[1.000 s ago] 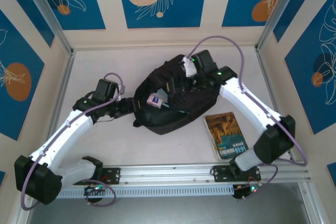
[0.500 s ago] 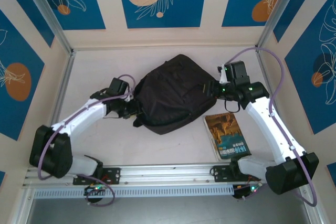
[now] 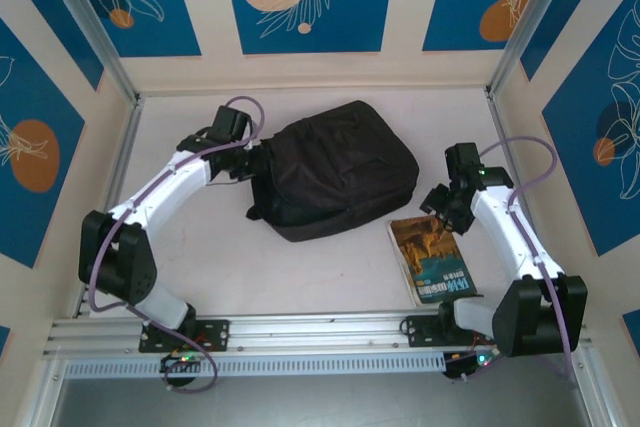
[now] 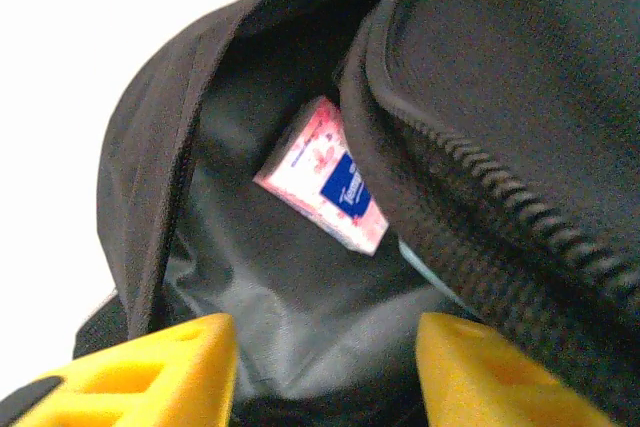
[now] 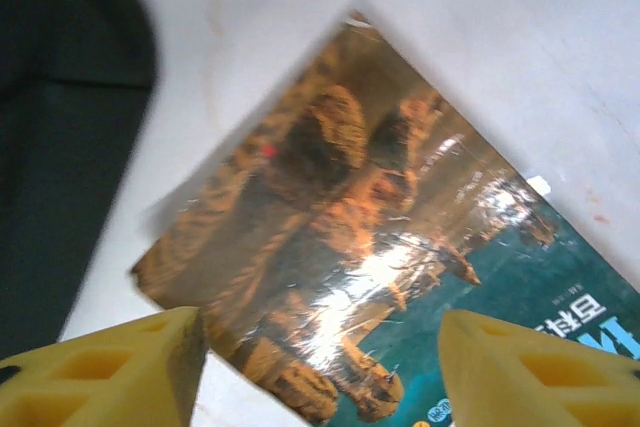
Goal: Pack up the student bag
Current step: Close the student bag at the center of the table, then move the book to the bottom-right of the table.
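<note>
The student bag (image 3: pixel 335 169), a soft black backpack, lies in the middle of the table. My left gripper (image 3: pixel 252 161) is at the bag's left end, open. In the left wrist view its yellow fingers (image 4: pixel 150 372) stand apart at the bag's mouth (image 4: pixel 300 277), and a pink tissue pack (image 4: pixel 325 187) lies inside on the grey lining. A book (image 3: pixel 430 257) with an orange and teal cover lies flat to the right of the bag. My right gripper (image 3: pixel 440 209) hovers open over the book's far end (image 5: pixel 380 247), with nothing between its fingers (image 5: pixel 110 367).
Patterned walls and metal posts close in the table on three sides. A metal rail (image 3: pixel 320 332) with the arm bases runs along the near edge. The bag's black side (image 5: pixel 60 147) lies just left of the book.
My right gripper has left the bag and swung right and nearer, over the book. The left gripper has moved back along the bag's left end. The bag's top now lies smooth.
</note>
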Action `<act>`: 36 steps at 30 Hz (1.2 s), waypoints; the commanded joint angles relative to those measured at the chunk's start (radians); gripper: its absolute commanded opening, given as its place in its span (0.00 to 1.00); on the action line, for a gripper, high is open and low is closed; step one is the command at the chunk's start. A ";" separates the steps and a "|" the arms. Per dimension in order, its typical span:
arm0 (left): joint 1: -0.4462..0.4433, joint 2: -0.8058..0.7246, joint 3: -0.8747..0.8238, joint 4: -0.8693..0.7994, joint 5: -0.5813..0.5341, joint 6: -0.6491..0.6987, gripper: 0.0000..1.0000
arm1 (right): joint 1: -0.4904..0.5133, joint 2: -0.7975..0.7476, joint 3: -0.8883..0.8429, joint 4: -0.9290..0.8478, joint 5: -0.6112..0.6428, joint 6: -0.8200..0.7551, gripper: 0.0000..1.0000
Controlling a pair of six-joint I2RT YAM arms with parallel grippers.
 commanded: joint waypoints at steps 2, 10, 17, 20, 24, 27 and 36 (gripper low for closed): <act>0.001 -0.097 -0.031 -0.061 -0.050 -0.015 0.55 | -0.063 0.032 -0.051 0.006 0.043 0.075 0.71; -0.127 -0.258 -0.044 -0.164 -0.168 0.037 0.57 | -0.173 0.185 -0.056 0.024 0.016 0.112 0.75; -0.205 -0.283 -0.057 -0.134 -0.039 0.044 0.57 | -0.230 0.274 -0.032 0.045 -0.050 -0.026 0.78; -0.221 -0.287 -0.089 -0.076 0.040 0.035 0.57 | -0.241 0.274 -0.055 0.085 -0.175 -0.039 0.78; -0.230 -0.276 -0.124 -0.006 0.152 0.030 0.57 | -0.242 0.316 -0.080 0.096 -0.328 -0.014 0.77; -0.246 -0.259 -0.129 0.013 0.195 0.041 0.57 | -0.211 0.310 -0.100 0.119 -0.414 0.005 0.76; -0.319 -0.127 -0.099 0.002 0.308 0.063 0.58 | -0.006 0.282 -0.139 0.182 -0.483 0.138 0.73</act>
